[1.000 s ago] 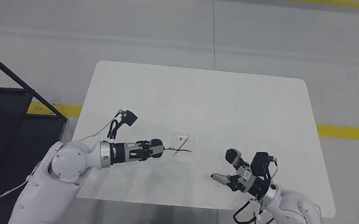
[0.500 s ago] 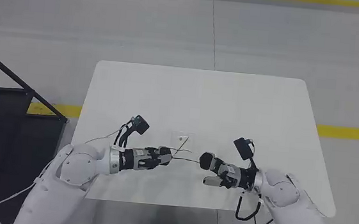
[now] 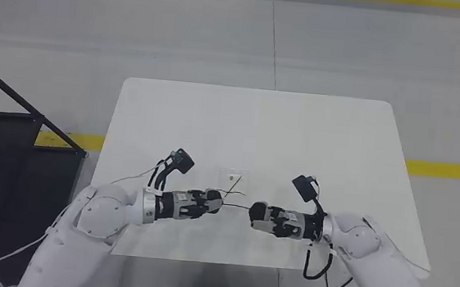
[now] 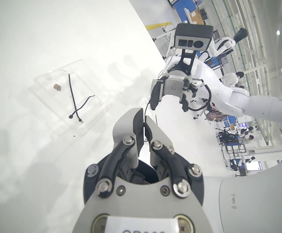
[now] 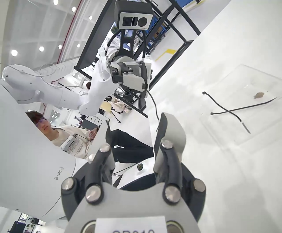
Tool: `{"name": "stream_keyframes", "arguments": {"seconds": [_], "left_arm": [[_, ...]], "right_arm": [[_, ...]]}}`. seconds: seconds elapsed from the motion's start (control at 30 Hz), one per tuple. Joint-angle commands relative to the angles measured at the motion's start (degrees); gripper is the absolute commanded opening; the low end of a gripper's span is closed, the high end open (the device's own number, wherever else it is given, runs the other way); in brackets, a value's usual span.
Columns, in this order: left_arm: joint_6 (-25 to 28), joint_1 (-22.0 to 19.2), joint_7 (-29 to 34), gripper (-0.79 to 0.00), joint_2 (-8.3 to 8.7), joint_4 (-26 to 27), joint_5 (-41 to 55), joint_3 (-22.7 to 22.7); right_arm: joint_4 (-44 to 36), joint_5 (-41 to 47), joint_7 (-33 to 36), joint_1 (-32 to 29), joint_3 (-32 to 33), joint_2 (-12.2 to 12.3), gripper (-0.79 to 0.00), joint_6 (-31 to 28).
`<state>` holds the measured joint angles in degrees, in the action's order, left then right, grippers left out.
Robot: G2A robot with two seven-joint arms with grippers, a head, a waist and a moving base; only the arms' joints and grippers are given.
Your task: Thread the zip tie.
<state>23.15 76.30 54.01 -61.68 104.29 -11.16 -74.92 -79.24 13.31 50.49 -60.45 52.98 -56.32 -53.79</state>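
Zip tie (image 4: pixel 146 109), thin, black and slightly curved, pinched in left tool (image 4: pixel 144 120)

White glossy arms (image 3: pixel 109 211), black cables (image 4: pixel 209 96), grey screw-studded tools (image 4: pixel 144 122).

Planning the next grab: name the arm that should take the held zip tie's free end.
Right, probably. The left gripper is shut on the zip tie; the right gripper is open, with the tie's free end close in front of it.
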Motion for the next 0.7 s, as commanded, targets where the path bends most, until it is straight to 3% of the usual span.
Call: {"name": "stream_keyframes", "arguments": {"seconds": [0.0, 0.67], "left_arm": [[0.0, 0.0, -0.1, -0.785, 0.07, -0.1, 0.1, 0.2], [1.1, -0.9, -0.3, -0.785, 0.72, -0.5, 0.3, 2.1]], "right_arm": [[0.4, 0.4, 0.0, 0.7, -0.9, 0.1, -0.388, 0.0], [4.4, 3.3, 0.8, 4.2, -4.7, 0.1, -0.496, 0.8]]}}
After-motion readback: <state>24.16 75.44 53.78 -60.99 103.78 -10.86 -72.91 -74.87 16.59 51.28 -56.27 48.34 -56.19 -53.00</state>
